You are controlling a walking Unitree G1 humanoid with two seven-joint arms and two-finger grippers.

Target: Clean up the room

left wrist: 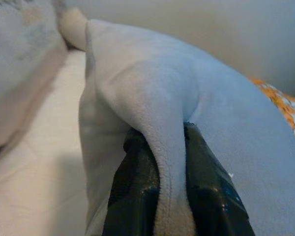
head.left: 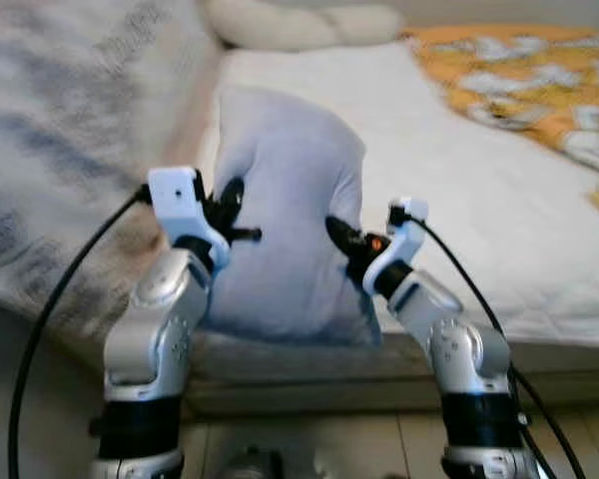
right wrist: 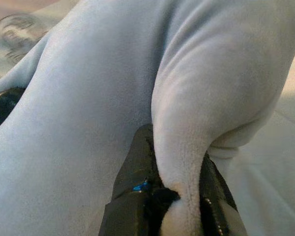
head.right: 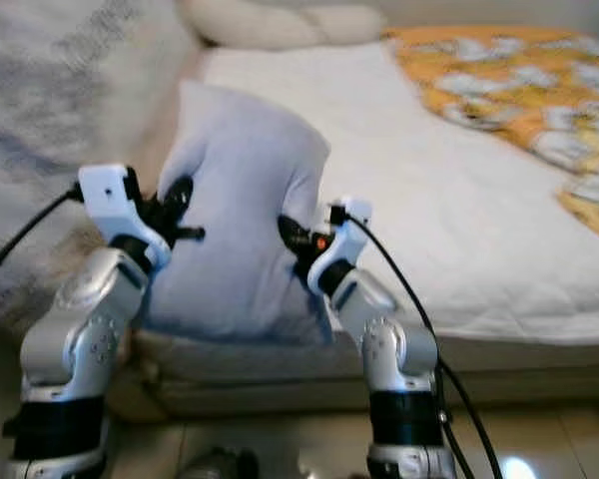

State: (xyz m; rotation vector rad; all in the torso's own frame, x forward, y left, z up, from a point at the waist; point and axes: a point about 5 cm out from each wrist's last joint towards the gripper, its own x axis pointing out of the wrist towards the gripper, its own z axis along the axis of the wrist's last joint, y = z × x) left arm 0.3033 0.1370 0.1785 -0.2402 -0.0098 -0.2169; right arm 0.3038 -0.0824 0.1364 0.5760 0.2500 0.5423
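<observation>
a pale grey pillow (head.left: 285, 230) is held up over the near edge of the bed (head.left: 499, 230), pinched on both sides. the step in hand is judged to be the carrying of the pillow to its place on the bed — probably toward the far end, where a cream bolster (head.left: 299, 22) lies against the wall. nothing shows the pillow resting yet; its lower edge hangs just at the mattress edge, and whether it touches cannot be told.

the left gripper (left wrist: 160, 196) is clenched on a fold of the pillow's left side; in the left wrist view the fabric is seen squeezed between the two black fingers (left wrist: 132, 191). the right gripper (right wrist: 174, 196) is likewise clamped on a ridge of fabric at the pillow's right side, a thick fold being pressed between its fingers (right wrist: 135, 189). both silver arms are raised with elbows bent and forearms angled up and inward, so that the pillow is kept upright between them, near the middle of the head views.

the next move is thought to call for a turn to the left, the pillow being still held up between both arms. to the left a backrest stands in a grey patterned cover; to the far right an orange patterned quilt (head.left: 529, 80) lies — both well apart from the pillow.
</observation>
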